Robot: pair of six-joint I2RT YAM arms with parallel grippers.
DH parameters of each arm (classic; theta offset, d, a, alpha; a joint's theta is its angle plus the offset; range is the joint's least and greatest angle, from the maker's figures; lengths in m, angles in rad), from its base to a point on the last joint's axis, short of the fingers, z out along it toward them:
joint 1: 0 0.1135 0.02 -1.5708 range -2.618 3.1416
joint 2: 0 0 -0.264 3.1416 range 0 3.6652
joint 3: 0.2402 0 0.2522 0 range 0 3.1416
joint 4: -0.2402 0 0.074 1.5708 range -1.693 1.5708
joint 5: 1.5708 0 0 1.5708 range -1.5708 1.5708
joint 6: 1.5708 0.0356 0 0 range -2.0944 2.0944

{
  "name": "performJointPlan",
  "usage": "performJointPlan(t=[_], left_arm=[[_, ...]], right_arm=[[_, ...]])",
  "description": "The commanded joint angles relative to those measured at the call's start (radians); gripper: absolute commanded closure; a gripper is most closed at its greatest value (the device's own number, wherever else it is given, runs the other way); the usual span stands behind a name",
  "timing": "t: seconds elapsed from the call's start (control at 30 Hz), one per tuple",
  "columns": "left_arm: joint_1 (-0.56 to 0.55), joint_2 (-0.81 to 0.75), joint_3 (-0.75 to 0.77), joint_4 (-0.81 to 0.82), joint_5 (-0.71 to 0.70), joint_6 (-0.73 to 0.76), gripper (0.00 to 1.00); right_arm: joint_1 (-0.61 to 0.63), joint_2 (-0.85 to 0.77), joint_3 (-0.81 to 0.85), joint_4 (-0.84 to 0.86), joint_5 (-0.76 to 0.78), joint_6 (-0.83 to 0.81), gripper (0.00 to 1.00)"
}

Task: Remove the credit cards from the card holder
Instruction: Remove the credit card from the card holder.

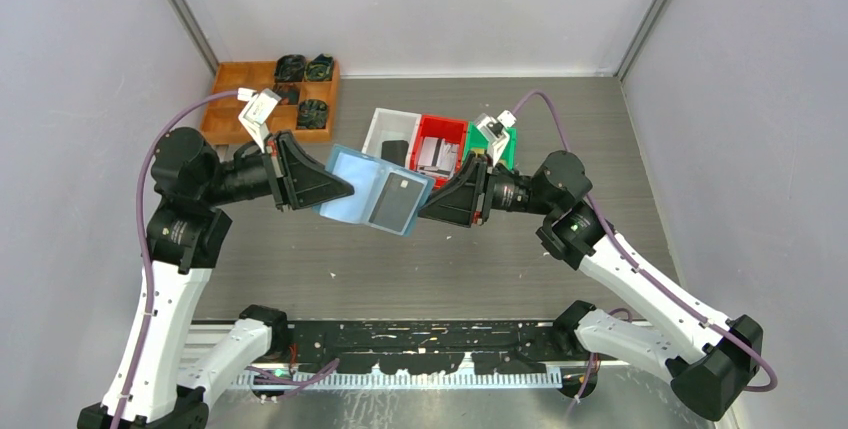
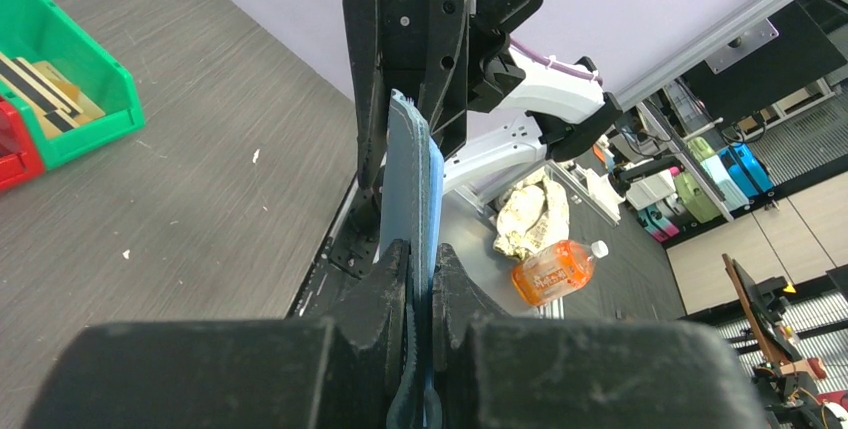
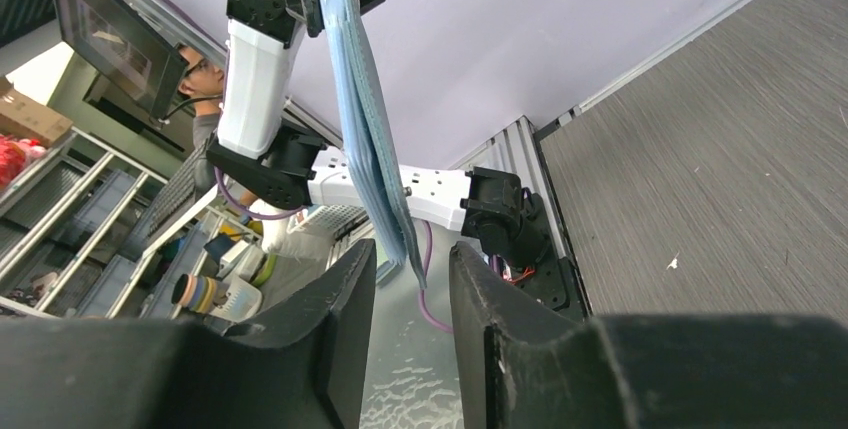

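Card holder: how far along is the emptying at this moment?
Partly done, it seems: tan cards lie in the green bin. In hand: the card holder hangs open in mid-air, the left jaws clamped on one edge, the right jaws open around the opposite edge. Left: what looks like a dark card sits in its pocket, not yet pulled.

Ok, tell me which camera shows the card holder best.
Top external. The card holder is spread open facing that camera, so its light blue half and darker half both show. Both wrist views catch it only edge-on, as a thin blue strip.
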Motion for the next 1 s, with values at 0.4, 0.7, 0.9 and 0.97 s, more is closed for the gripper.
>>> performJointPlan(t=[0.4,0.7,0.9,0.97], left_arm=[[0.004,-0.017,0.032,0.087,0.026,-0.019,1.0],[0.004,-0.017,0.029,0.085,0.023,-0.017,1.0],[0.004,-0.015,0.029,0.078,0.02,-0.008,1.0],[0.004,-0.015,0.03,0.072,0.018,-0.003,1.0]], right_arm=[[0.005,-0.003,0.062,0.027,0.065,-0.002,0.72],[0.007,0.0,0.064,0.029,0.076,0.009,0.58],[0.021,0.015,0.066,0.032,0.099,0.019,0.45],[0.028,0.017,0.062,0.028,0.119,0.019,0.42]])
